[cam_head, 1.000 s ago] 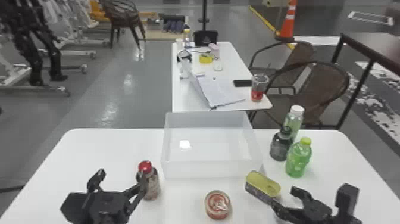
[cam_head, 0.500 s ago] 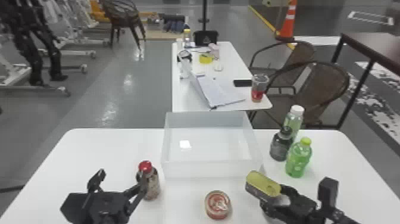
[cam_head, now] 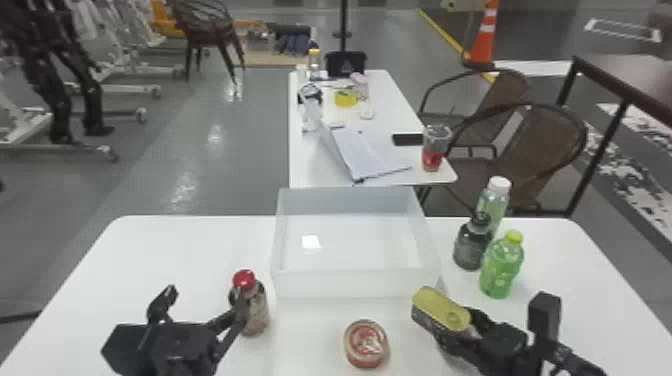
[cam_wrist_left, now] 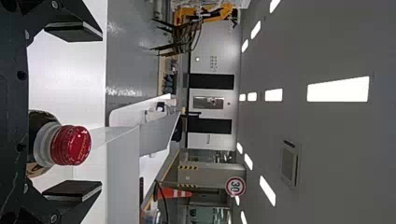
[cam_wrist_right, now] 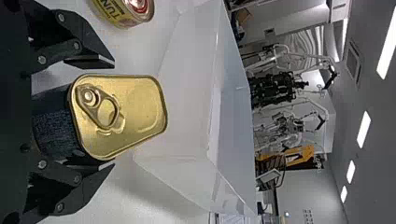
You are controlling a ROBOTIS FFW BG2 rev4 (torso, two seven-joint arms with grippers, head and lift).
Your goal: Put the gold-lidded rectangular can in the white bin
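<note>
Gold-lidded rectangular can point(cam_head: 436, 304) stands on the white desk point(cam_head: 165, 255), lid upward, near the front right corner of the white bin point(cam_head: 350, 284). The right gripper point(cam_head: 457, 331) is at the can, its jaws on opposite sides of it. They are part-way open, wide enough to take the can between them; the right wrist view shows a narrow gap on one side, and I cannot tell whether the other side touches. The ring pull point(cam_wrist_right: 103, 111) lies flat on the lid.

Left of the can, in front of the bin, sits a round tin point(cam_head: 366, 344). Farther left, the left gripper point(cam_head: 206, 296) is over the desk beside a red-capped bottle point(cam_head: 256, 312), its jaws spread wide and holding nothing. In the left wrist view the bottle's cap point(cam_wrist_left: 71, 145) shows between them.

To the right of the bin, three bottles stand close together: a dark one point(cam_head: 470, 247), a green one with a yellow-green cap point(cam_head: 501, 270), and a white-capped one point(cam_head: 492, 202) behind them.
</note>
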